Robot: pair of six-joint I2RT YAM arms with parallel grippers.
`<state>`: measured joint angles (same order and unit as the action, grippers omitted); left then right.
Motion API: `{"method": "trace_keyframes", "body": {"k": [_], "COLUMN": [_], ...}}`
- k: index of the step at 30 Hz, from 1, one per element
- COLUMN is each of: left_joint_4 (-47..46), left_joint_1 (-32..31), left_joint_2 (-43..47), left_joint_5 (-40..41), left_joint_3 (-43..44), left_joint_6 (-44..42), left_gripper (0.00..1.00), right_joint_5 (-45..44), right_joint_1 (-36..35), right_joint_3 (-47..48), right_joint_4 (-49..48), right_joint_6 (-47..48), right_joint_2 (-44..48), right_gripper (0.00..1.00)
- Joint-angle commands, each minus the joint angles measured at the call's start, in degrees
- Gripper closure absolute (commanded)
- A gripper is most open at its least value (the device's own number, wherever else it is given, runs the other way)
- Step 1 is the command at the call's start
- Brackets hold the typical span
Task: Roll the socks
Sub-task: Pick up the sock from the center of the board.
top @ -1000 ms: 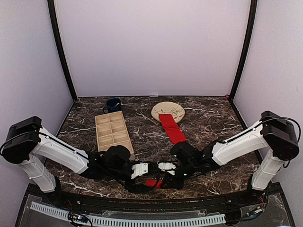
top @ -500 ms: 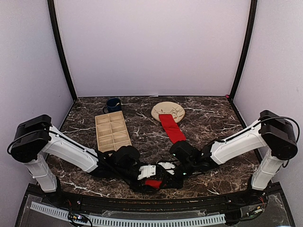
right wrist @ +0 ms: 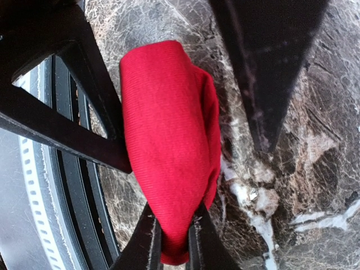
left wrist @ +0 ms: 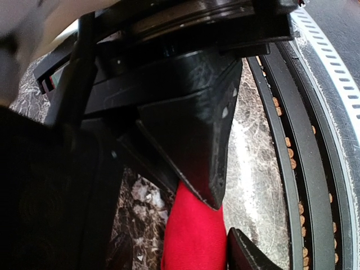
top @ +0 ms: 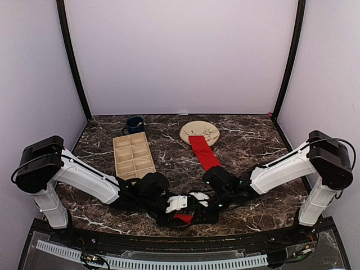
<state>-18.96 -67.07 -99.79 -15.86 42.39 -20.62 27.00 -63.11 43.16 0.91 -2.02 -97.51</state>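
Note:
One red sock [right wrist: 163, 140] lies folded into a short bundle near the table's front edge [top: 183, 218]. My right gripper [right wrist: 171, 236] is shut on the bundle's near end, which bulges between its fingertips. My left gripper [left wrist: 225, 225] stands open astride the same sock [left wrist: 194, 242]: one finger [right wrist: 107, 129] touches its side, and the other [right wrist: 264, 84] stands apart over bare marble. In the top view both grippers meet over the bundle, left [top: 179, 210] and right [top: 195, 211]. The second sock [top: 203, 152] lies flat and straight, its far end on the plate.
A round beige plate [top: 194, 129] sits at the back centre. A beige compartment tray [top: 134, 156] lies at the left, with a dark blue mug [top: 134, 124] behind it. A black rail and a white ribbed strip [left wrist: 332, 73] run close along the front edge.
My left arm has swung right to the bundle, and its jaws have narrowed round it. The right gripper has kept its hold and hardly moved.

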Motion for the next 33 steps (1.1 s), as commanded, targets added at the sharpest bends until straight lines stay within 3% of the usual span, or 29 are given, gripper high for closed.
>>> {"method": "trace_keyframes", "body": {"k": [1,33], "left_joint_4": [4.34,0.60], "left_joint_1": [-0.56,-0.12], "left_joint_2": [-2.06,2.43], "left_joint_5": [-0.67,3.79], "left_joint_3": [1.47,-2.68], "left_joint_6": [-0.46,7.64], "left_gripper": [0.41,0.31], "right_joint_5": [0.14,2.43], "right_joint_1": [0.31,0.97], "right_joint_3": [0.02,-3.83], "right_joint_4": [-0.01,-4.30], "right_joint_6": [-0.02,-2.79], "right_joint_2": [-0.75,-0.97], "right_gripper": [1.00,1.00]}}
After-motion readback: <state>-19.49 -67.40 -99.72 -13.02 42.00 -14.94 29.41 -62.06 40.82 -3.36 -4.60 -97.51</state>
